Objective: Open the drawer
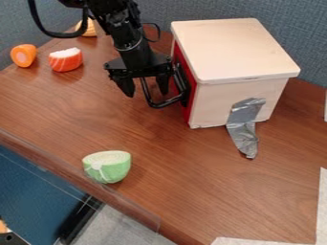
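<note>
While the drawer [188, 111] faces left, its handle bar [147, 92] runs near-to-far.

No readable text, labels, brands, numbers or signs.
</note>
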You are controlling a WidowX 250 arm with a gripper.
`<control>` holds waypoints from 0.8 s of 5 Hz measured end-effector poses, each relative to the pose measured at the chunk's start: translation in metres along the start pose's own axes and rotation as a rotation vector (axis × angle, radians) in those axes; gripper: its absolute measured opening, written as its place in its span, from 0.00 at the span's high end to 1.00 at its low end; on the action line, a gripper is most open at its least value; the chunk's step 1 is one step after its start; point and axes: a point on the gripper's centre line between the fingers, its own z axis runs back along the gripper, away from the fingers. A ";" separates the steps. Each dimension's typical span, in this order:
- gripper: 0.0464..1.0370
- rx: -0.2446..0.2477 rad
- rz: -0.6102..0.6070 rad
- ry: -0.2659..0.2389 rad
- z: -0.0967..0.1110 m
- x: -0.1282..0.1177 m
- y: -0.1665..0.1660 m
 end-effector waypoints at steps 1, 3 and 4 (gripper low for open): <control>0.09 0.001 0.028 -0.009 -0.005 0.001 0.001; 0.69 0.011 0.028 -0.006 -0.010 -0.004 -0.001; 0.82 0.005 0.073 -0.001 -0.011 -0.005 0.003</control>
